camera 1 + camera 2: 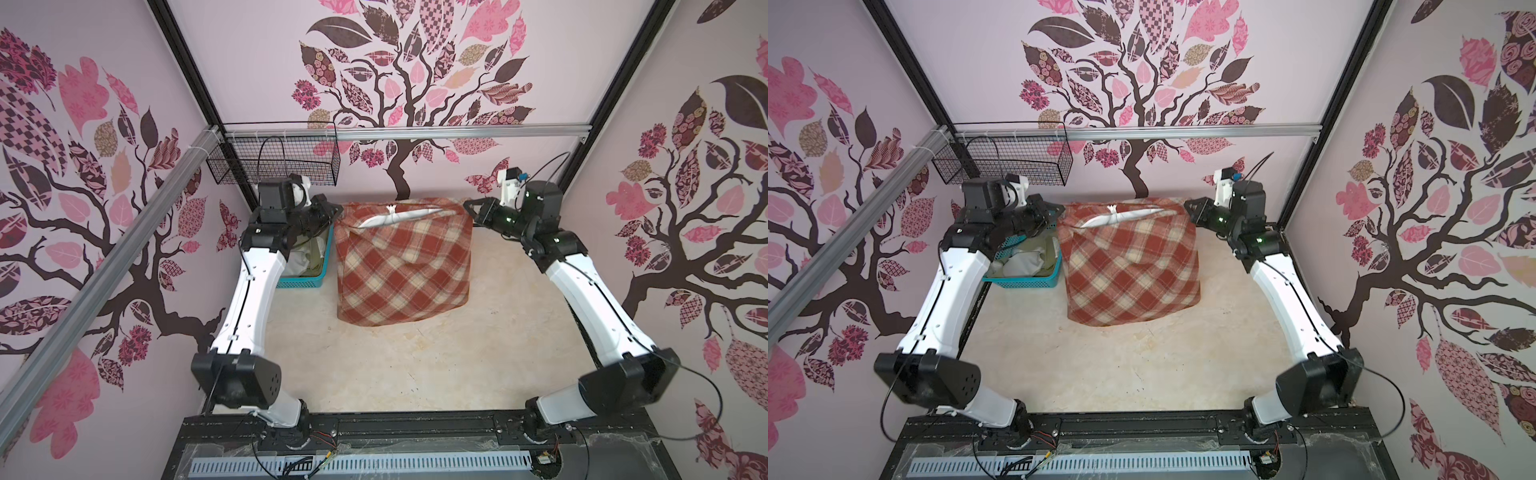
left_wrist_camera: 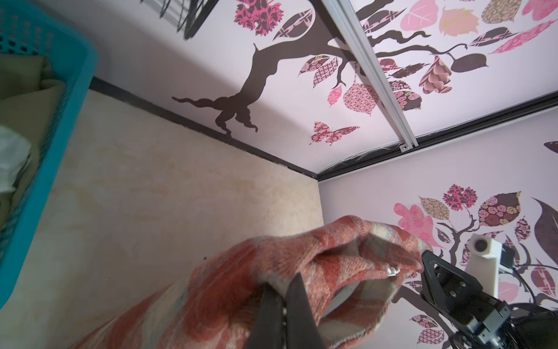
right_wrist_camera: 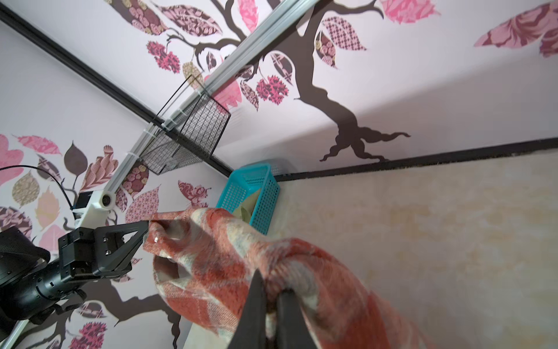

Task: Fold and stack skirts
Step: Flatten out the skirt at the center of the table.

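As the plaid skirt [image 1: 403, 270] hangs between them, left tool [image 2: 283, 288] and right tool [image 3: 270, 285] — both clenched — grip it.

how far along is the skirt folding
Done: nothing folded or stacked yet. In hand: the plaid skirt hangs spread between the left gripper and right gripper, each shut on an upper corner. Left: fold it, then the olive skirt in the turquoise basket.

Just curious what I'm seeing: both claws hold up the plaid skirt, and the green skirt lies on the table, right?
Not quite: the green skirt lies in the turquoise basket, as a top view shows. The left gripper and right gripper do hold up the plaid skirt.
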